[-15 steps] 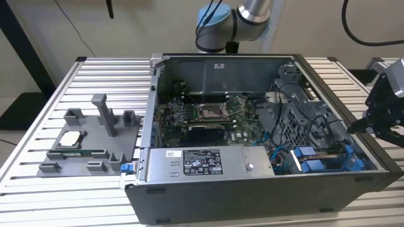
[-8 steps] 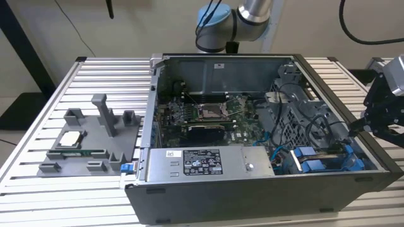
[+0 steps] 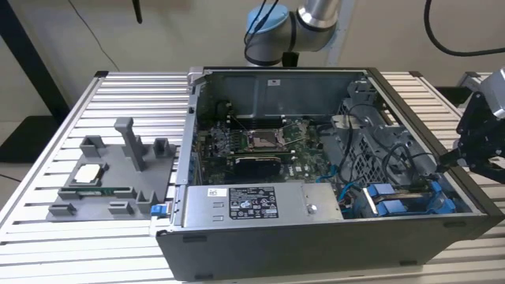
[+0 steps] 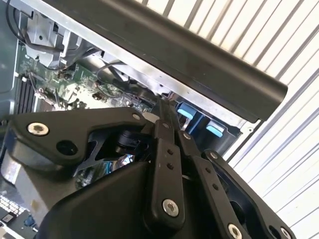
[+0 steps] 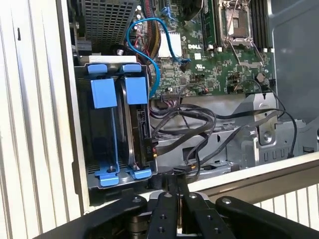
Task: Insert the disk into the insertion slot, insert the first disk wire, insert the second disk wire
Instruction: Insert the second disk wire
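while the slatted metal table (image 3: 126, 94) takes up most of the exterior view, the open computer case (image 3: 316, 248) lies on its side in the middle of it. a grey fixture (image 3: 110, 177) sits right beside the case, toward the exterior view's left. inside the case the green motherboard (image 3: 261, 142) covers the floor. a grey labelled power-supply box (image 3: 252, 204) lies along the near wall. the insertion slot (image 5: 97, 149) is in the case's corner toward the exterior view's right, next to that box, marked by its blue fittings (image 3: 406, 204). the disk (image 5: 139, 127) stands on edge inside the slot. its blue carrier tabs show at both ends. a bundle of black wires (image 5: 194, 124) runs just beside the disk's edge. whether any is plugged in cannot be told. a thin blue cable (image 5: 144, 30) loops over the board nearby. the hand (image 3: 443, 164) hangs at the case's rim close to the slot. in both wrist views (image 5: 178, 186) (image 4: 162, 117) its fingers are drawn together. whether they pinch a wire cannot be told.
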`<state>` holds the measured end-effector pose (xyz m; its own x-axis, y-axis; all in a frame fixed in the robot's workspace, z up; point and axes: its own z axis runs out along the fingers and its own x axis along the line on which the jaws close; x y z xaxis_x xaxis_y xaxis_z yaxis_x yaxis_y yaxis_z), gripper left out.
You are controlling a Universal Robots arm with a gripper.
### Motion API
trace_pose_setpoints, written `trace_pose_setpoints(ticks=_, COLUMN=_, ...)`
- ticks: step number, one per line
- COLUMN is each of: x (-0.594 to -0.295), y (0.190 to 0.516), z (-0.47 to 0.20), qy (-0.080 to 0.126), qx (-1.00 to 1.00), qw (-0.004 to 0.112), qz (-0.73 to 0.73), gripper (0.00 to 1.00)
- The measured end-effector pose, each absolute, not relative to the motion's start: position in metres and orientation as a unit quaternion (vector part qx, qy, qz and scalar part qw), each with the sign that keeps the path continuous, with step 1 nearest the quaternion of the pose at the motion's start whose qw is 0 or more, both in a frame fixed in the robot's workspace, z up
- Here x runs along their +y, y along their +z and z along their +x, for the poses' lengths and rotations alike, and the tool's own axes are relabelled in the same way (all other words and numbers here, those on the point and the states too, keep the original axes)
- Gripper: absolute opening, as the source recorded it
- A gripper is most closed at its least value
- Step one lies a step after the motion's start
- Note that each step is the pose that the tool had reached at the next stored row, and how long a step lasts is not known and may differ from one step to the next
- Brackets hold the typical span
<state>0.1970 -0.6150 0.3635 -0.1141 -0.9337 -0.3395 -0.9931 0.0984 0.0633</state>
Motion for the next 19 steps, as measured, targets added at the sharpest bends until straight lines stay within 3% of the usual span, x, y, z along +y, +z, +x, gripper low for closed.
trace_pose_setpoints(ticks=3, x=-0.615, y=0.361, z=0.197, qy=0.137, qx=0.734, qw=0.106, qz=-0.657, gripper=0.25)
trace_pose_setpoints(ticks=9, x=-0.615, y=0.354, z=0.197, qy=0.136, qx=0.734, qw=0.105, qz=-0.657, gripper=0.25)
trace_pose_setpoints(ticks=11, x=-0.616, y=0.354, z=0.197, qy=0.136, qx=0.734, qw=0.105, qz=-0.657, gripper=0.23)
trace_pose_setpoints(ticks=12, x=-0.617, y=0.354, z=0.197, qy=0.136, qx=0.734, qw=0.105, qz=-0.657, gripper=0.16)
trace_pose_setpoints(ticks=19, x=-0.620, y=0.366, z=0.185, qy=0.138, qx=0.733, qw=0.108, qz=-0.657, gripper=0.16)
